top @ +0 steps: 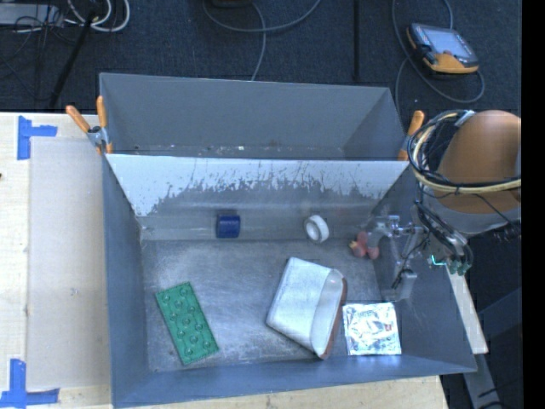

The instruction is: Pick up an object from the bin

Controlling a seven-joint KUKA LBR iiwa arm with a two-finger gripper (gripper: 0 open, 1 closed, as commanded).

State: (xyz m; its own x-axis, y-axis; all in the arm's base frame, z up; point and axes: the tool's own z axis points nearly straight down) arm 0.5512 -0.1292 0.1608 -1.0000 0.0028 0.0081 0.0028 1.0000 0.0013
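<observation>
Grey bin floor (pixel 238 279) lies open at centre; end effector (pixel 400 267), grip unreadable, hangs beside right wall (pixel 438 313).

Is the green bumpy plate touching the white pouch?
Apart. The camera view shows the green plate at the bin's lower left and the white pouch nearer the middle, with a strip of bare grey floor between them.

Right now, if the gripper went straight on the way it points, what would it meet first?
The gripper would probably meet bare bin floor, between the reddish thing and the shiny packet; depth unclear.
</observation>
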